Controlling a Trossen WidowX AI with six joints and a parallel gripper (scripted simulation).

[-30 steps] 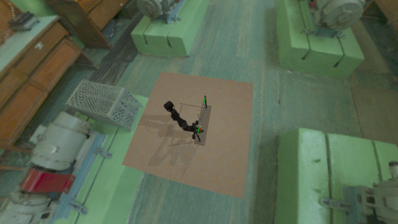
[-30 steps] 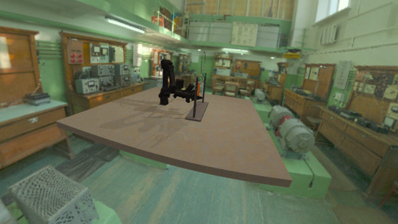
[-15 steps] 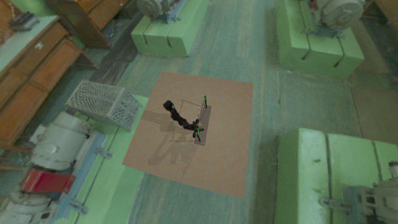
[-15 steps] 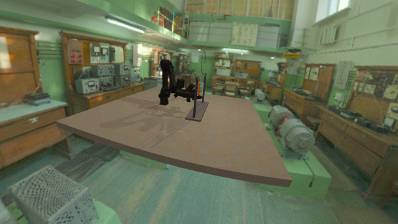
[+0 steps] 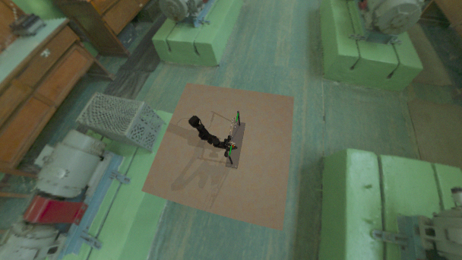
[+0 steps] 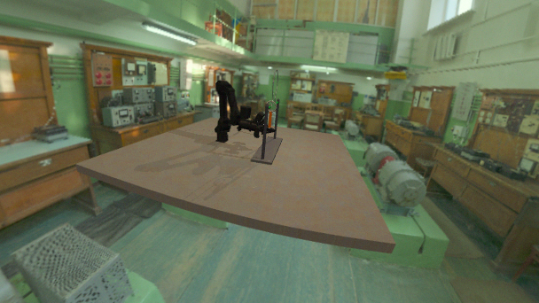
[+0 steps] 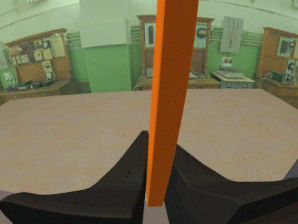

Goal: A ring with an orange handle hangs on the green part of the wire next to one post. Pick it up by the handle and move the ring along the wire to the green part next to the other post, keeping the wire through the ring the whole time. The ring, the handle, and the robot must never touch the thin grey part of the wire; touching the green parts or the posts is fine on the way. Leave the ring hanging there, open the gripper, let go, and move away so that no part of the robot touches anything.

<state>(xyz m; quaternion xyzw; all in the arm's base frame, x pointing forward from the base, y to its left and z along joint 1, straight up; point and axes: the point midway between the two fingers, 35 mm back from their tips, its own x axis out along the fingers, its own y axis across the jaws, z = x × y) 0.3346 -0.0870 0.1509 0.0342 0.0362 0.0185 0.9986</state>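
The orange handle [image 5: 233, 146] [image 6: 270, 120] [image 7: 172, 80] stands upright, its lower end between the fingers of my gripper [image 6: 270, 130] [image 7: 150, 136], which is shut on it. The ring [image 6: 271, 111] is at the top of the handle, around the wire, near the inner end of the green part [image 5: 230, 151] beside the near post [image 5: 230, 160] [image 6: 264, 141]. Whether the ring touches the wire is too small to tell. The thin grey wire [image 5: 232, 124] bends and rises toward the other green part [image 5: 238, 116] at the far post [image 5: 238, 121] [image 6: 277, 121].
Both posts stand on a dark base plate [image 5: 238, 138] [image 6: 267, 156] on the brown table [image 5: 266, 153] [image 6: 288, 197]. The arm [image 5: 207, 135] [image 6: 227, 108] reaches to the wire from its base side. The near post is close beside my gripper in the exterior view.
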